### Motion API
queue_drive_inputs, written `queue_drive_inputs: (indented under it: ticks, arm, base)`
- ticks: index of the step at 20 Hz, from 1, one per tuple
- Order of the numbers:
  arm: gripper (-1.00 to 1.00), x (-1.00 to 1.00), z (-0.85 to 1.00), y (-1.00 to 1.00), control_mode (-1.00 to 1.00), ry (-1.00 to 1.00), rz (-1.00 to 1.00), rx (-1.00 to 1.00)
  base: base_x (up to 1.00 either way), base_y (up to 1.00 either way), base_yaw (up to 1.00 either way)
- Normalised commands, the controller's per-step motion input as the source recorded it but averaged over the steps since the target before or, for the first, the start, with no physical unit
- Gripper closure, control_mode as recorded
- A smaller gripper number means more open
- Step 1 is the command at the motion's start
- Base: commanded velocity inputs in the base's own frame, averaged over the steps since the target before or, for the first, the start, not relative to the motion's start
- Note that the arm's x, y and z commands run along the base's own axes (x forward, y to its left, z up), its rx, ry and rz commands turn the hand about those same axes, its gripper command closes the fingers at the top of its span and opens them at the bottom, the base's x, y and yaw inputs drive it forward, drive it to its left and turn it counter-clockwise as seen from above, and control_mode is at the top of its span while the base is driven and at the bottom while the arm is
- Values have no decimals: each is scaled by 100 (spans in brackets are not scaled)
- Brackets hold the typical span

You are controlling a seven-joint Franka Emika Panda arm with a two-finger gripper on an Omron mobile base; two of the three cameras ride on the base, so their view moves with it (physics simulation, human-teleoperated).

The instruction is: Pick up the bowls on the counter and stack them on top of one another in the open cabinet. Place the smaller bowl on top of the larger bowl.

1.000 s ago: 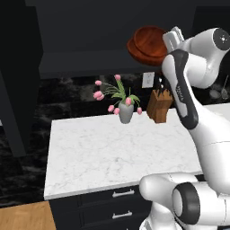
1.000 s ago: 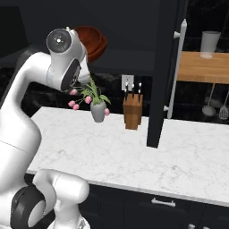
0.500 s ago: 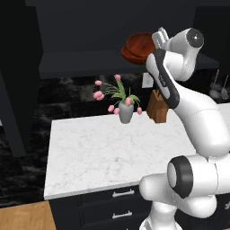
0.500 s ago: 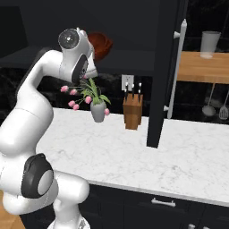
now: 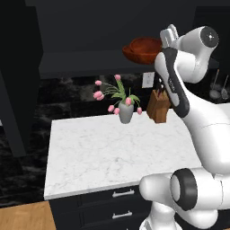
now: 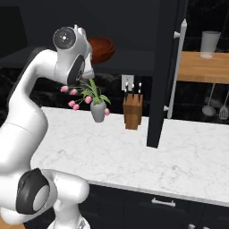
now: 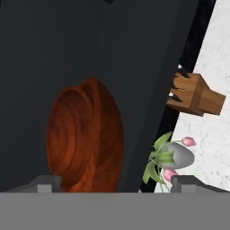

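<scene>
Two reddish-brown bowls (image 5: 143, 48) sit in the open cabinet (image 5: 81, 63), and their outlines merge in this view. In the hand view the smaller bowl (image 7: 96, 96) seems nested in the larger bowl (image 7: 76, 143), both seen at an angle against the cabinet (image 7: 45, 54). My gripper (image 5: 168, 35) is at the bowls' right rim. Its tips stand wide apart at the bottom of the hand view, so the gripper (image 7: 115, 182) is open with nothing held. From the right the bowls (image 6: 102, 48) show behind my arm. The counter (image 5: 112, 152) carries no bowl.
A grey vase of pink tulips (image 5: 126, 111) and a wooden knife block (image 5: 158, 107) stand at the back of the counter (image 6: 179, 152). A black cabinet door (image 6: 163, 71) with a silver handle hangs open on the right. A wooden shelf with a cup (image 6: 209, 44) lies beyond it.
The bowl has sunk slightly onto the shelf. My arm's upper joints have swung round to the right while the hand stays by the bowls' rim.
</scene>
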Motion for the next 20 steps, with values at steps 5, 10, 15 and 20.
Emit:
queue_drive_inputs:
  ticks: [5, 10, 15, 20]
  arm:
    - [-100, -100, 8, -14, -100, 1, -6, 18]
    - [-100, -100, -100, 0, -100, 9, 0, 0]
    - [-100, -100, -100, 1, -100, 6, 3, -11]
    - [-100, -75, -76, -1, -100, 0, 16, -4]
  base:
    - [0, 0, 0]
    - [0, 0, 0]
    - [0, 0, 0]
    - [0, 0, 0]
